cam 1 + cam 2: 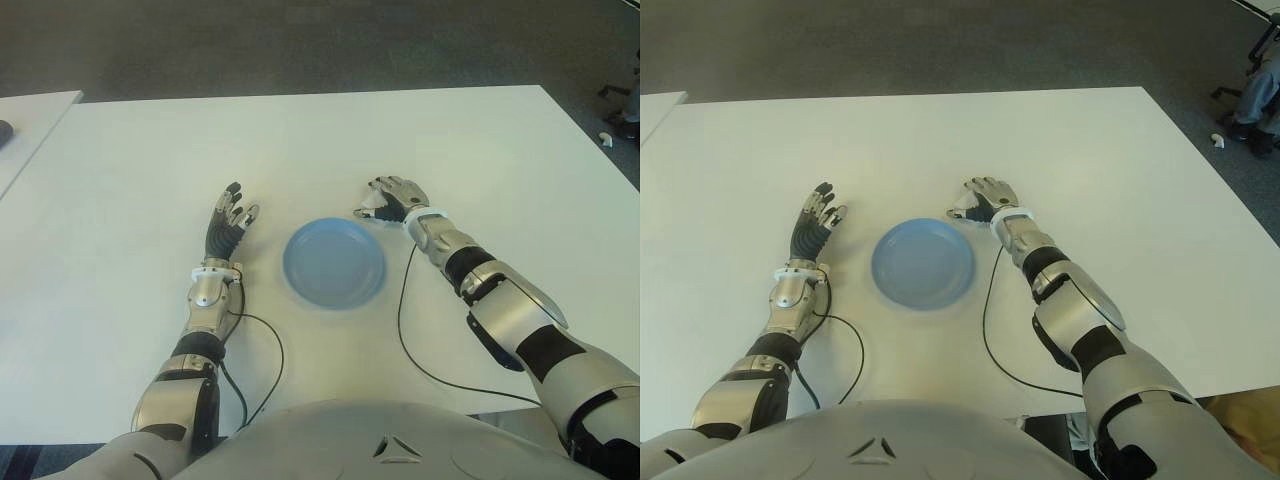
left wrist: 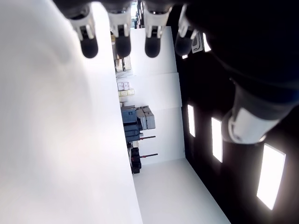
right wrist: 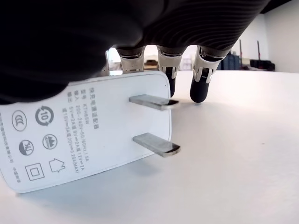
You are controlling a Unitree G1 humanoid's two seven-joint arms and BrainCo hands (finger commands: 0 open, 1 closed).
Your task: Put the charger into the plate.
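The charger (image 3: 88, 133) is showing a smooth, matt white plastic body with grey printed markings and two bright, polished metal prongs, and the right hand (image 1: 392, 203) over it is presenting ribbed black rubber-like fingers with silver metallic joints. The plate (image 1: 334, 263) is appearing as smooth blue plastic with a faint sheen, sitting on a table (image 1: 150, 150) that is reading as a smooth, matt white surface. The left hand (image 1: 228, 225) is displaying the same black and silver finish.

A blue plate (image 1: 334, 263) sits on the white table (image 1: 300, 150) between the two hands. The left hand (image 1: 229, 222) shows beside it, fingers spread. The right hand (image 1: 392, 201) curls over a white charger (image 1: 376, 208) just beyond the plate's rim.
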